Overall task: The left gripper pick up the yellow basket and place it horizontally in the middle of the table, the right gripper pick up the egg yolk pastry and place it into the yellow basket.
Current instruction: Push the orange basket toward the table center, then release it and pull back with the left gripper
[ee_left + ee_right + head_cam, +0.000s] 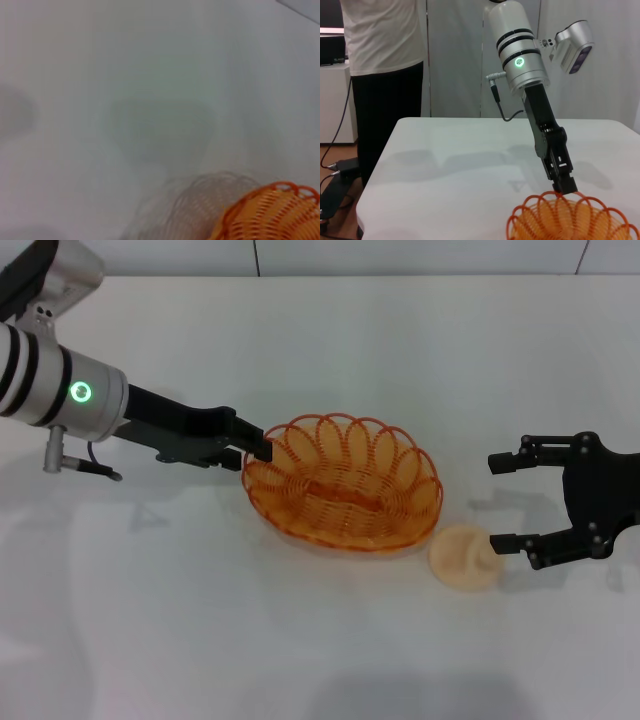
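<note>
The yellow basket (345, 485) is at the middle of the white table (300, 660), long side across the view. My left gripper (260, 448) is at its left rim, opening at the looped edge. The right wrist view also shows that gripper (565, 186) on the basket's rim (570, 220). The left wrist view shows only part of the basket (272, 215). The egg yolk pastry (465, 558) lies on the table just off the basket's front right rim. My right gripper (497, 502) is open to the right of the basket, its nearer fingertip (497, 542) at the pastry's right edge.
A person in a white shirt and dark trousers (385, 50) stands by the table's edge on my left arm's side. Cables and a black stand (337, 175) lie on the floor beside that edge.
</note>
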You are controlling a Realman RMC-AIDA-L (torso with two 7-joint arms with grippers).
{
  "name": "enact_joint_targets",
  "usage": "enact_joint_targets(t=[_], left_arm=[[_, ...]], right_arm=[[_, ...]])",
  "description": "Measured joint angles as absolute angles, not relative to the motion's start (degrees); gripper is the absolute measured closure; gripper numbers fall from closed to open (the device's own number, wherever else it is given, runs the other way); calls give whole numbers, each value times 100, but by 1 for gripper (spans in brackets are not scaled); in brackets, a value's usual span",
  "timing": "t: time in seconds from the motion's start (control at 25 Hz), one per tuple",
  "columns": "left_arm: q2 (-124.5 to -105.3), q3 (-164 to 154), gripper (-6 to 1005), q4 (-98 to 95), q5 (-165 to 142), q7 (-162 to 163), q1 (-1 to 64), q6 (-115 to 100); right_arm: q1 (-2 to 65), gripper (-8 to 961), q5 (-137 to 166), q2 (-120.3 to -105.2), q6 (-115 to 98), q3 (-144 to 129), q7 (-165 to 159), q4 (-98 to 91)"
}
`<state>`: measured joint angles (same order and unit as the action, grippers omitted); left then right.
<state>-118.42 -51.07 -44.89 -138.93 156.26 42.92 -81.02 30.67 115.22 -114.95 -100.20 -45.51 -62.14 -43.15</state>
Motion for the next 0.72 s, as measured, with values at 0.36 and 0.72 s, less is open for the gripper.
enact_joint_targets(t=[0.36, 0.72], left_arm=[[-11708, -5093, 305, -4521, -13862, 15540, 4282, -8174], [-11515, -5042, 115, -4582, -13201, 14141, 4154, -8262]], right_arm=[[3047, 157, 11522, -11496, -10026, -4544, -6240, -4308], [2972, 160, 11476, -11487, -10055, -4543, -6412, -4308]])
